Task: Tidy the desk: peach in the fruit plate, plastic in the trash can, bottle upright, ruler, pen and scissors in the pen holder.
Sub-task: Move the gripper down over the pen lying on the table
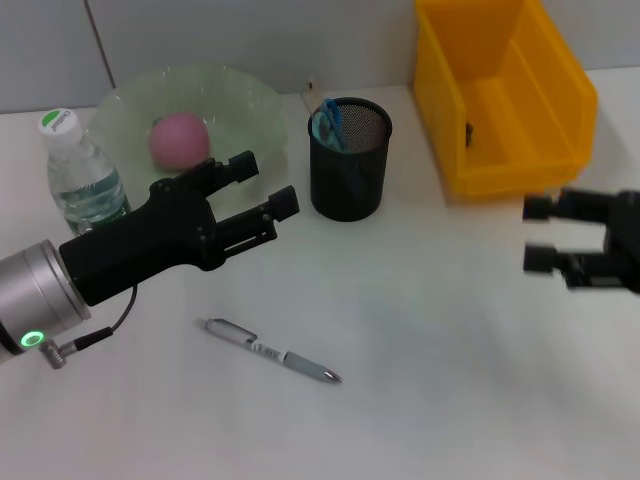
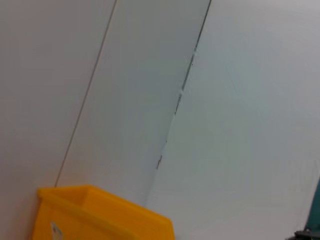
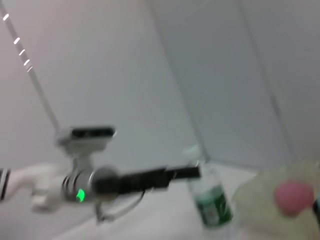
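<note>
**Silver pen alone on the desk**

Head view: the left tool (image 1: pixel 268 190), open and empty, hovers at nine o'clock of the black mesh pen holder (image 1: pixel 348 160). The silver pen (image 1: pixel 270 351) lies at six on the white desk (image 1: pixel 450 380). The pink peach (image 1: pixel 180 139) sits in the translucent green fruit plate (image 1: pixel 250 110), with the clear plastic bottle (image 1: pixel 82 175) upright beside it. The right tool (image 1: pixel 540 235) is open and empty below the yellow bin (image 1: pixel 500 90).

Left wrist view: yellow bin (image 2: pixel 100 215).

Right wrist view: bottle (image 3: pixel 207 197), peach (image 3: pixel 295 195).

Yellow bin (image 2: pixel 100 215) (corner only) below pale wall (image 2: pixel 150 100).

Silver pen (image 1: pixel 270 351) flat on desk (image 1: pixel 450 380)
</note>
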### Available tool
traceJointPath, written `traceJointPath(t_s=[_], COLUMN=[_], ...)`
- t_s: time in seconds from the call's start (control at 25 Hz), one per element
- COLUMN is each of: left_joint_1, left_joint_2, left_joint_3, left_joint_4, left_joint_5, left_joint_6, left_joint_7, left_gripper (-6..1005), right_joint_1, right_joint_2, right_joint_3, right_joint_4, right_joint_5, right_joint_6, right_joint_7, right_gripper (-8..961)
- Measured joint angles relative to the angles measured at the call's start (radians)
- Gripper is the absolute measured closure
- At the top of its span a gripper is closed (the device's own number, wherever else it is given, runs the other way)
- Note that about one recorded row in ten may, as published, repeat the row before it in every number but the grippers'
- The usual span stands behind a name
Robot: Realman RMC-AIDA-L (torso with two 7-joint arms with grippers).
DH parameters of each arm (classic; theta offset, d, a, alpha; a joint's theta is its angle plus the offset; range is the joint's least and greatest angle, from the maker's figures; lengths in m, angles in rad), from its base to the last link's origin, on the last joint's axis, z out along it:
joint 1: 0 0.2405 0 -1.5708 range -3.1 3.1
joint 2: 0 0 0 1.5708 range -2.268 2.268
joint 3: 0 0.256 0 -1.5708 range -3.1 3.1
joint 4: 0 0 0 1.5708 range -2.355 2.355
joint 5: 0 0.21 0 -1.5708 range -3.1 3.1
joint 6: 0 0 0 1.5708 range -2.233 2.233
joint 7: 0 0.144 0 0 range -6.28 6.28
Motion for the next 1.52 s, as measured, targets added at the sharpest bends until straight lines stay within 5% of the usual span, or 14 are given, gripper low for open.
traceJointPath(t_s=[0.56,0.92,1.2,1.36,1.4,1.52], left_joint_1=[-0.04,-0.101,-0.274,-0.351,-0.397,-0.446], left_joint_2=[0.018,0.04,0.012,-0.021,-0.051,-0.068], left_joint_3=[-0.076,-0.282,-0.378,-0.378,-0.373,-0.314], left_joint_4=[0.035,0.321,0.418,0.424,0.441,0.461], left_joint_5=[0.265,0.763,1.154,1.335,1.462,1.578], left_joint_6=[0.043,0.174,0.321,0.342,0.342,0.327], left_joint_7=[-0.142,-0.486,-0.582,-0.585,-0.576,-0.564], left_gripper=[258,264,268,271,272,274], right_joint_1=[0.024,0.035,0.045,0.048,0.049,0.06], right_joint_2=[0.001,0.01,0.012,0.013,0.013,0.013], right_joint_3=[0.003,0.006,0.004,0.006,0.007,0.009], right_joint_4=[-0.043,-0.047,-0.047,-0.047,-0.048,-0.047], right_joint_5=[-0.183,-0.259,-0.298,-0.315,-0.316,-0.317], right_joint_6=[-0.012,-0.002,-0.009,-0.002,0.0,0.018], right_joint_7=[0.034,0.061,0.081,0.087,0.092,0.128], right_gripper=[164,164,164,164,164,164])
